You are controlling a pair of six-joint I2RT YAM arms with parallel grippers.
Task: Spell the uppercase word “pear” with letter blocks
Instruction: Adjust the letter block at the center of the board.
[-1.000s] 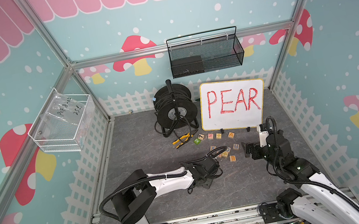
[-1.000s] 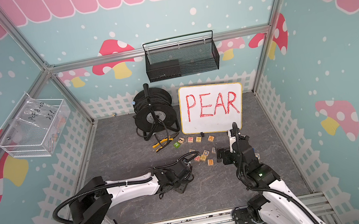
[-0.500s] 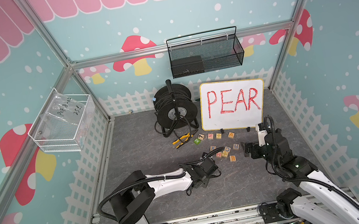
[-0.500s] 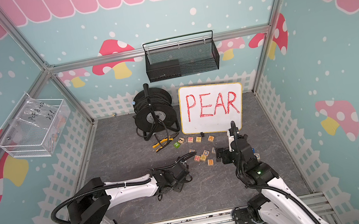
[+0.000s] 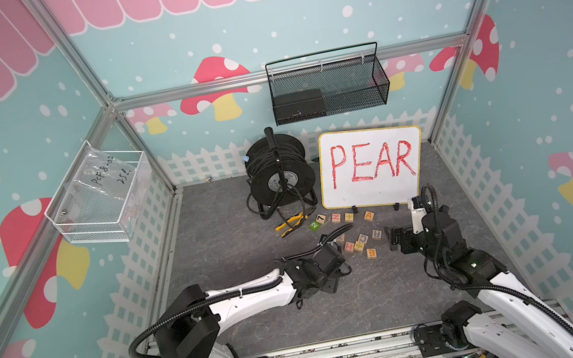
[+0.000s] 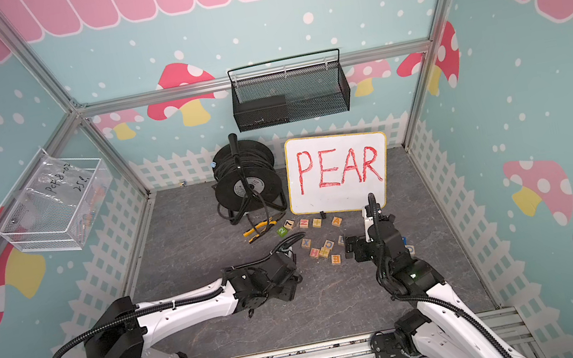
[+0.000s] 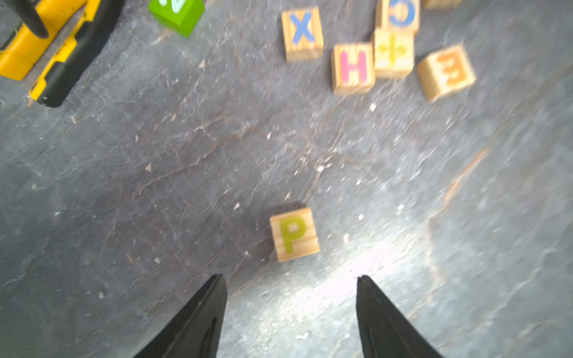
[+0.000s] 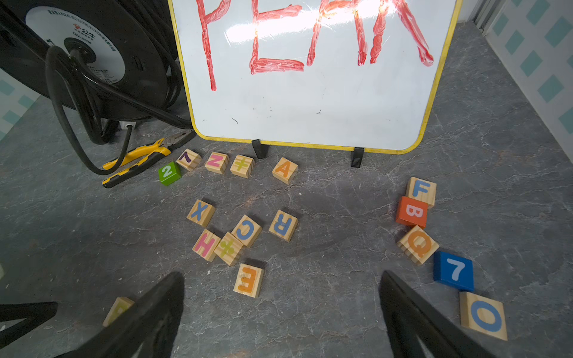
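Lying just ahead of the left gripper point(image 7: 289, 276), whose jaws stand part open and empty, the P point(image 7: 294, 234) sits alone on the floor, in line with their gap. Next out, the E point(image 8: 248, 280) lies just ahead of the right gripper point(image 8: 280, 273), wide open and empty: likely that arm's pick. Beyond come R point(image 8: 282, 225), then A point(image 8: 284, 170) by the whiteboard point(image 8: 310, 93), both nearer the right arm.

At the back of the floor point(image 5: 224, 239), black cable reel point(image 5: 281, 179) just beside whiteboard point(image 5: 374, 188) with red PEAR. Yellow pliers point(image 8: 136, 161) near green 2 block point(image 8: 169, 173). On the walls, black mesh basket point(image 5: 348, 85) and white wire basket point(image 5: 99, 209).
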